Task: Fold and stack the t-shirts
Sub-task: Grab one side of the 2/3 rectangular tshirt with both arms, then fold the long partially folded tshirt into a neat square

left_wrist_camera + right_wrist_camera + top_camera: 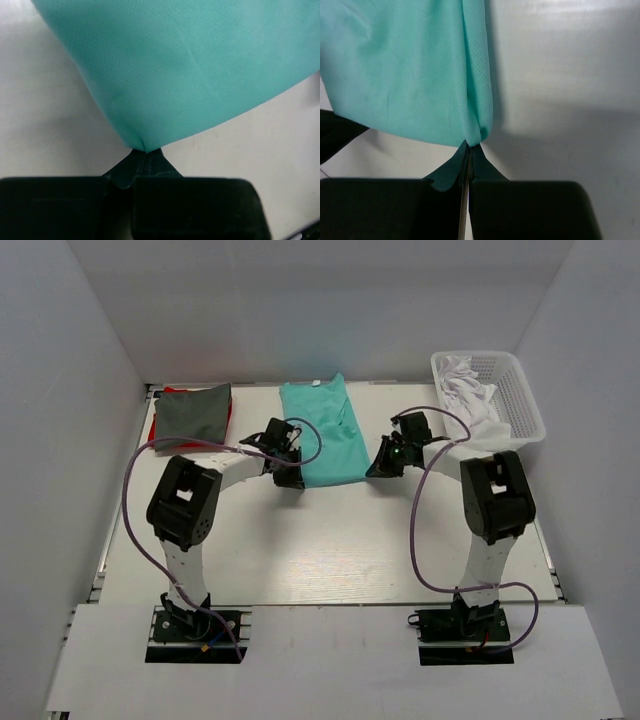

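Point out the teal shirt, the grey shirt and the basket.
Teal shirt (322,435): top view, middle of the cloth.
Grey shirt (195,412): top view, centre of the folded cloth.
Basket (522,400): top view, right lattice wall.

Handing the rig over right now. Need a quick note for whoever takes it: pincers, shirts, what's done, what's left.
Left pincer: shut on the near-left corner of the mint-teal cloth t-shirt.
Right pincer: shut on its near-right corner.
The teal shirt lies flat at the far middle of the table.
The dark grey cloth t-shirt looks folded and sits on the red cloth t-shirt, far left.
Done: grey and red stacked.
Left: finish folding the teal shirt and add it to the stack.
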You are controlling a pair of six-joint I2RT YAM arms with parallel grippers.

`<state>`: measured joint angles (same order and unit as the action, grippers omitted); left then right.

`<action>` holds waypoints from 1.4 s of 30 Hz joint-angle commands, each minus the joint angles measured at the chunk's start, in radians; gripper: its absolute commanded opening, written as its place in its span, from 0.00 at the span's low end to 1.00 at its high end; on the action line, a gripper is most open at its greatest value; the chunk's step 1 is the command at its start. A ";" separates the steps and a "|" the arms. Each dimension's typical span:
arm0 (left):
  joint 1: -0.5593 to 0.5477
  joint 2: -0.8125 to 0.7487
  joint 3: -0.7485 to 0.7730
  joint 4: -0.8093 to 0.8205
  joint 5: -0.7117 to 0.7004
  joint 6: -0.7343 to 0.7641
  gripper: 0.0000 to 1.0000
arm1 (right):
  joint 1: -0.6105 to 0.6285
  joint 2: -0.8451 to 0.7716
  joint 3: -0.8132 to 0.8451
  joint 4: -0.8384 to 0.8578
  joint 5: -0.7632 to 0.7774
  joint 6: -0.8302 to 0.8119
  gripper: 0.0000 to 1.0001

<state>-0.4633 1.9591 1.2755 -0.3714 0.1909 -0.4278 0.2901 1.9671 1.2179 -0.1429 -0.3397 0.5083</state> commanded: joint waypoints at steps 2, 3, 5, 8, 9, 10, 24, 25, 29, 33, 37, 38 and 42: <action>-0.018 -0.176 -0.067 -0.078 0.039 -0.005 0.00 | 0.007 -0.209 -0.106 -0.047 -0.001 -0.022 0.00; -0.027 -0.249 -0.121 -0.078 0.070 -0.038 0.00 | 0.004 -0.302 -0.127 -0.085 0.020 -0.021 0.00; -0.046 -0.323 -0.178 -0.069 0.157 -0.069 0.00 | 0.006 -0.440 -0.216 -0.112 0.024 -0.013 0.00; -0.061 -0.465 -0.260 -0.087 0.258 -0.115 0.00 | 0.009 -0.536 -0.326 -0.164 -0.040 0.009 0.00; -0.083 -0.494 -0.269 -0.106 0.284 -0.127 0.00 | 0.009 -0.630 -0.357 -0.205 -0.057 0.006 0.00; -0.083 -0.559 -0.269 -0.148 0.301 -0.127 0.00 | 0.009 -0.660 -0.371 -0.222 -0.083 0.012 0.00; -0.113 -0.770 -0.205 -0.313 0.417 -0.195 0.00 | 0.003 -1.001 -0.224 -0.544 -0.076 -0.002 0.00; -0.113 -0.770 -0.205 -0.304 0.417 -0.195 0.00 | 0.006 -0.985 -0.222 -0.538 -0.079 -0.004 0.00; -0.113 -0.761 -0.205 -0.294 0.384 -0.207 0.00 | 0.003 -0.927 -0.196 -0.486 -0.078 -0.008 0.00; -0.095 -0.703 -0.226 -0.272 0.392 -0.207 0.00 | 0.003 -0.880 -0.150 -0.436 -0.030 -0.001 0.00; -0.095 -0.669 -0.246 -0.248 0.416 -0.207 0.00 | 0.004 -0.812 -0.123 -0.408 -0.053 0.006 0.00; -0.095 -0.658 -0.246 -0.248 0.417 -0.207 0.00 | 0.004 -0.803 -0.121 -0.406 -0.051 0.006 0.00; -0.086 -0.649 -0.246 -0.239 0.369 -0.207 0.00 | 0.001 -0.737 -0.116 -0.379 -0.082 0.004 0.00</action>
<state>-0.5602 1.3247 1.0286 -0.6395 0.5816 -0.6353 0.3008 1.2022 1.0637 -0.5781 -0.4034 0.5163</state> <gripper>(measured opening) 0.029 0.006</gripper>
